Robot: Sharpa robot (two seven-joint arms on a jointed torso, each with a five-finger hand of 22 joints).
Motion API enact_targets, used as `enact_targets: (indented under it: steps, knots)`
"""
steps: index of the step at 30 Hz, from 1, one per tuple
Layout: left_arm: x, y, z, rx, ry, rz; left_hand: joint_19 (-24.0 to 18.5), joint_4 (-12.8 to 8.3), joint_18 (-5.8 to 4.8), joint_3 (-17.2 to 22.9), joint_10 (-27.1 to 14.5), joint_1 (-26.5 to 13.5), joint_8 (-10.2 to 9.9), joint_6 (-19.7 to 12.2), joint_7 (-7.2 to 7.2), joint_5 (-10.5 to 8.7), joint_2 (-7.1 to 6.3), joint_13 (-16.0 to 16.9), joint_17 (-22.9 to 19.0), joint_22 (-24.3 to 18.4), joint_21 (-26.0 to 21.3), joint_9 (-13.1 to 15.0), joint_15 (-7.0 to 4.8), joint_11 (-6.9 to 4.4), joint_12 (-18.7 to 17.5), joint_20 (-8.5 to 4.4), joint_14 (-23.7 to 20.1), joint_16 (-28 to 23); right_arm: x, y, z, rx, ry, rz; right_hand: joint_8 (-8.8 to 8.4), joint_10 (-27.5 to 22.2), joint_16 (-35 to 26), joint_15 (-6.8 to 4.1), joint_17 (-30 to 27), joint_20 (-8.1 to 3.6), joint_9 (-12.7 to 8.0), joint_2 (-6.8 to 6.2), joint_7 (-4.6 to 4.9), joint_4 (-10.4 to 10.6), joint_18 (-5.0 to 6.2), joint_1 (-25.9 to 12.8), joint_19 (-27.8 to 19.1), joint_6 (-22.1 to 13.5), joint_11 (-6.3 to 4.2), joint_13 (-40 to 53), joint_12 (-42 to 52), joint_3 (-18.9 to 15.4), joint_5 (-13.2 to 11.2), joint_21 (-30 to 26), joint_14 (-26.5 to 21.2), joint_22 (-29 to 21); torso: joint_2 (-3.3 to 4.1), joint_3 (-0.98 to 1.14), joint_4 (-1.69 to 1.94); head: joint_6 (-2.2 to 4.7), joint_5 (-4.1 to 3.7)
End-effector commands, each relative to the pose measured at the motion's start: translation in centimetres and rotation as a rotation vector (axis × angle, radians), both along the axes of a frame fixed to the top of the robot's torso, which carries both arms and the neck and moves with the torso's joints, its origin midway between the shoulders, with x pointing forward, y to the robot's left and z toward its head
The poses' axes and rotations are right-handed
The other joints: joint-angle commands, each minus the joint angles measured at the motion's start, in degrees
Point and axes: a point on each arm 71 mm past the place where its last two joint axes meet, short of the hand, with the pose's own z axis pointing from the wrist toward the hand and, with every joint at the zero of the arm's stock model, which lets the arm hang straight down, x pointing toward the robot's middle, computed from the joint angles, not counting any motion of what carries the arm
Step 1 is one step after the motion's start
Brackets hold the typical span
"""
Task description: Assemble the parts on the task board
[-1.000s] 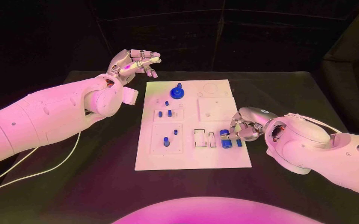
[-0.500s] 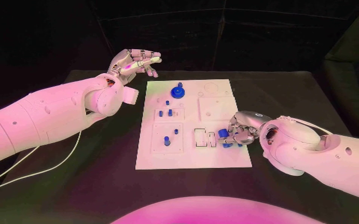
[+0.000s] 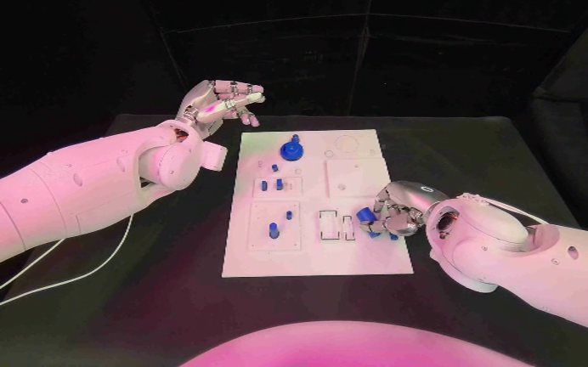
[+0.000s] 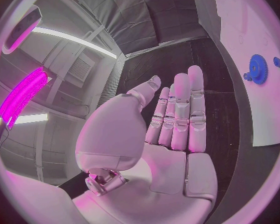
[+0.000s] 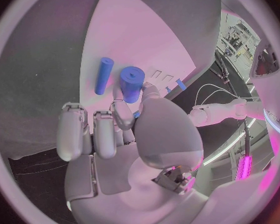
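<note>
1 blue cylinder — pinched by right hand

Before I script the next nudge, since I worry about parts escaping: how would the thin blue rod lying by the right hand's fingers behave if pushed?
The thin blue rod lies flat on the task board, so it would probably roll if pushed sideways. It looks stiff and light. The right hand is closed around the thicker blue cylinder beside it, so a bump seems possible.

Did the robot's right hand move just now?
Yes. The right hand has slid a little along the task board edge towards the robot, with its fingers at the thick blue part there. The left hand has stayed put.
</note>
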Motion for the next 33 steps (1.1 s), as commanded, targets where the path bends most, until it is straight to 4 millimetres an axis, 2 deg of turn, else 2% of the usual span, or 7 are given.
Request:
enact_targets:
  steps: [1, 5, 8, 17, 26, 33]
  knots:
    - [0.0, -0.1, 0.1, -0.009, -0.003, -0.009, 0.4, 0.0, 0.35, -0.3, -0.1, 0.4, -0.1, -0.4, 0.19, 0.10, 0.24, 0.1, -0.1, -0.1, -0.2, 0.0, 0.30, 0.38, -0.2, -0.12, -0.2, -0.4, -0.2, 0.4, 0.9, 0.129, -0.051, -0.023, 0.39, 0.2, 0.2, -0.27, 0.1, 0.01, 0.5, 0.07, -0.06, -0.2, -0.78, 0.7, 0.5, 0.2, -0.13, -0.1, 0.0, -0.4, 0.8, 0.3, 3.4, 0.2, -0.06, -0.01, -0.10, 0.04, -0.01]
    - [0.0, -0.1, 0.1, -0.009, -0.002, -0.010, 0.4, 0.0, 0.35, -0.3, -0.1, 0.4, -0.1, -0.4, 0.19, 0.10, 0.24, 0.1, -0.1, -0.1, -0.2, 0.0, 0.30, 0.38, -0.2, -0.12, -0.2, -0.4, -0.5, 0.9, 1.6, 0.223, -0.086, -0.013, 0.57, 0.3, 0.4, -0.29, 0.5, -0.06, 0.6, -0.23, -0.10, 0.0, -0.83, 1.0, 0.6, 0.1, -0.16, 0.1, -0.1, -0.7, 3.0, 0.5, 3.5, 0.5, -0.01, 0.06, 0.00, 0.22, -0.03]
    - [0.0, -0.2, 0.1, -0.009, -0.001, -0.011, 0.4, 0.0, 0.35, -0.3, -0.1, 0.4, -0.1, -0.4, 0.19, 0.10, 0.24, 0.1, -0.1, -0.1, -0.2, 0.0, 0.30, 0.38, -0.2, -0.12, -0.2, -0.4, -0.6, 1.2, 1.8, 0.260, -0.091, -0.010, 0.60, 0.3, 0.4, -0.30, 0.7, -0.07, 0.6, -0.18, -0.12, 0.0, -0.84, 1.1, 0.7, 0.1, -0.18, 0.1, -0.1, -0.7, 3.2, 0.5, 3.5, 0.5, 0.04, 0.00, 0.12, 0.18, -0.11]
    - [0.0, -0.2, 0.1, -0.010, -0.001, -0.012, 0.4, 0.0, 0.35, -0.3, -0.1, 0.4, -0.1, -0.4, 0.19, 0.10, 0.24, 0.1, -0.1, -0.1, -0.2, 0.0, 0.30, 0.38, -0.2, -0.12, -0.2, -0.4, -0.8, 3.5, 1.0, 0.256, 0.023, 0.045, 0.59, 0.2, 0.4, -0.29, 0.6, -0.08, 0.6, 0.17, -0.08, 0.5, -0.85, 0.8, 0.7, 0.1, -0.15, -0.2, -0.6, -0.8, 3.4, 0.5, 3.5, 0.6, 0.03, -0.04, 0.09, 0.07, 0.19]
    - [0.0, -0.4, 0.0, -0.010, 0.005, -0.018, 0.5, 0.0, 0.36, -0.5, 0.0, 0.5, 0.0, -0.4, 0.17, 0.10, 0.29, 0.1, -0.2, -0.3, -0.4, 0.0, 0.30, 0.36, -0.2, -0.12, -0.2, -0.4, -0.6, 4.6, -0.1, 0.169, 0.118, 0.020, 1.11, 0.3, 0.4, -0.44, 0.6, -0.10, 0.9, 0.25, -0.48, 1.1, -0.83, -3.0, 0.6, 1.4, -0.40, -0.2, -1.4, -3.0, 1.0, 0.5, 3.4, 0.6, 0.05, -0.05, 0.12, -0.02, 0.28]
    - [0.0, -0.4, 0.0, -0.010, 0.007, -0.020, 0.5, 0.0, 0.36, -0.5, 0.0, 0.5, 0.0, -0.4, 0.17, 0.10, 0.29, 0.1, -0.2, -0.3, -0.4, 0.0, 0.30, 0.36, -0.2, -0.12, -0.2, -0.4, -0.3, 5.0, 0.0, 0.147, 0.086, -0.011, 1.47, 0.4, 0.3, -0.59, 0.6, -0.21, 1.1, 0.31, -0.74, 1.1, -0.82, -3.9, 0.6, 2.0, -0.60, -0.3, -1.8, -3.7, 0.3, 0.5, 3.4, 0.6, -0.02, 0.00, -0.03, -0.10, 0.48]
